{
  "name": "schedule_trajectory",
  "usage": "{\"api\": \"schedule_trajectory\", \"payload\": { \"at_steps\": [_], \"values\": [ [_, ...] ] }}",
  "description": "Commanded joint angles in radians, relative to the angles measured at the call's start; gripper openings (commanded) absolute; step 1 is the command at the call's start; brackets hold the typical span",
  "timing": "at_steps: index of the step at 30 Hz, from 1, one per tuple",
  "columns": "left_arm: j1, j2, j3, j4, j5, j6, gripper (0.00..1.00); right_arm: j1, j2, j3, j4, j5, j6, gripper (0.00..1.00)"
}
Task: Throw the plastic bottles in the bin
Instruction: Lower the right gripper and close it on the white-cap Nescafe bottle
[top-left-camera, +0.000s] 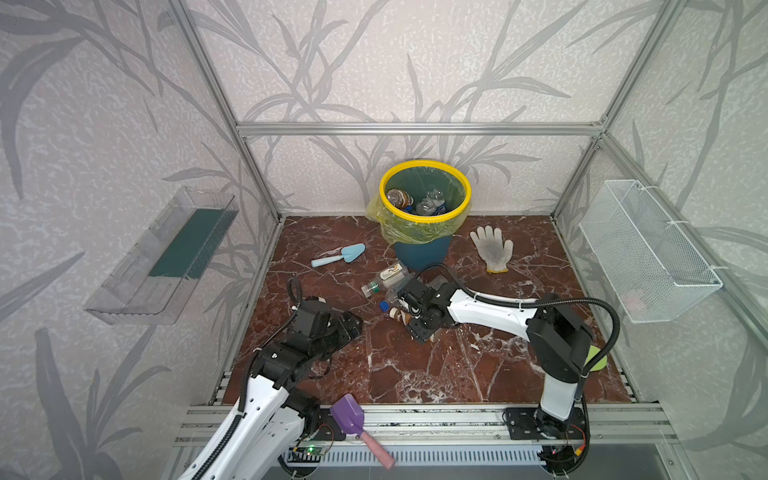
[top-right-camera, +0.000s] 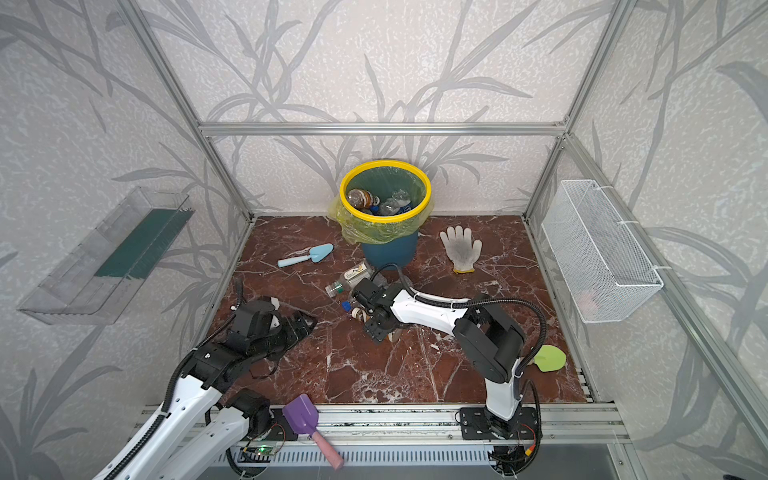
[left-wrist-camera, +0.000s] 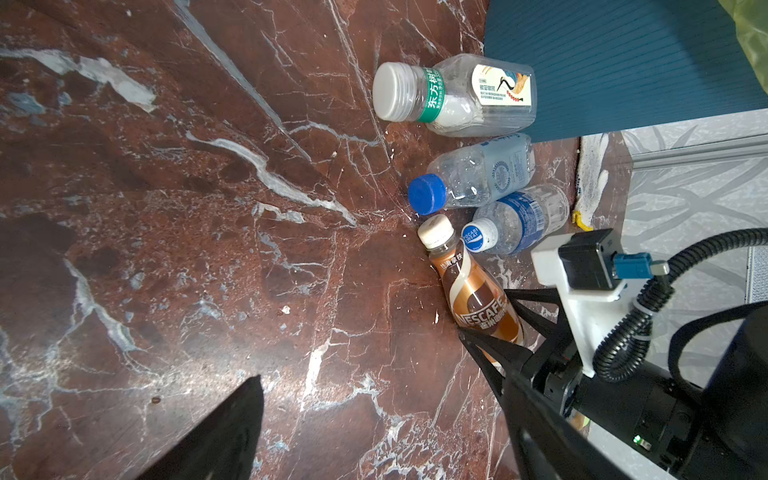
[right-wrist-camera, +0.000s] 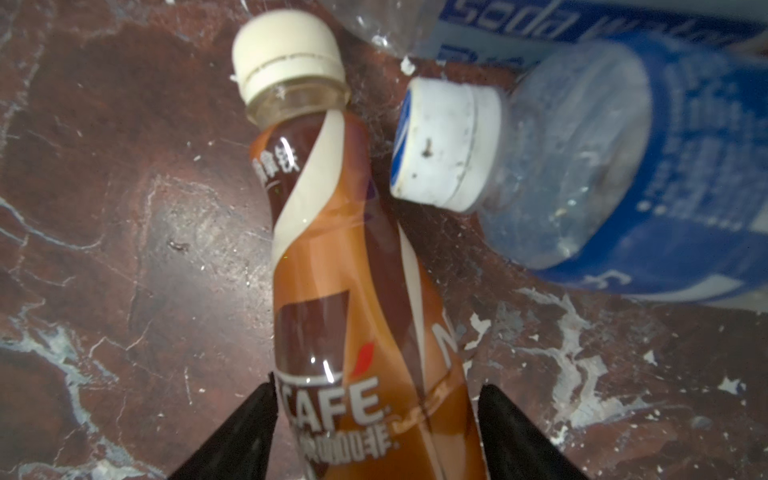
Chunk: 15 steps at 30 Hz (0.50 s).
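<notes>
Brown-and-cream swirled plastic coffee bottle with a cream cap (right-wrist-camera: 353, 270) is the one in hand: it lies on its side on the red-brown marble tabletop (top-left-camera: 415, 374), near the foot of the round teal bin with the yellow rim and yellow liner bag (top-left-camera: 422, 253), and the right gripper (right-wrist-camera: 374, 399) straddles its lower body, one black finger (right-wrist-camera: 245, 432) on each flank. One finger looks to be against the label, the other just beside it; whether they press yet I cannot tell, and the bottle rests on the marble. I judge the step to be the grasp of this bottle, with several bottles already in the bin and four in sight on the table. Its long axis runs flat along the table, cap leading away from the right wrist and toward the left arm's side in both top views; the jaws sit across that axis. Just beside its neck is the cap of a clear bottle with a white cap and blue label (right-wrist-camera: 602, 166), with a clear blue-capped bottle (left-wrist-camera: 469, 183) and a squat clear bottle with a green neck band (left-wrist-camera: 453, 99) beyond, nearer the bin. The next move calls for closing firmly, lifting clear of those neighbours, then carrying over the rim. The left gripper (top-left-camera: 351, 324) hovers low and well apart, fingers spread on nothing
</notes>
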Motion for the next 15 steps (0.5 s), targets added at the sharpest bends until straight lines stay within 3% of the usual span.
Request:
{"api": "schedule_trajectory", "payload": {
  "at_steps": [1,15],
  "values": [
    [0.006,-0.001,0.02,-0.02,-0.016,0.006,0.9,0.025,-0.026,-0.023,-0.06,0.007,0.025,0.72],
    [0.007,0.023,0.016,-0.002,-0.014,0.013,0.9,0.049,-0.24,-0.26,-0.033,-0.054,0.179,0.58]
  ]
}}
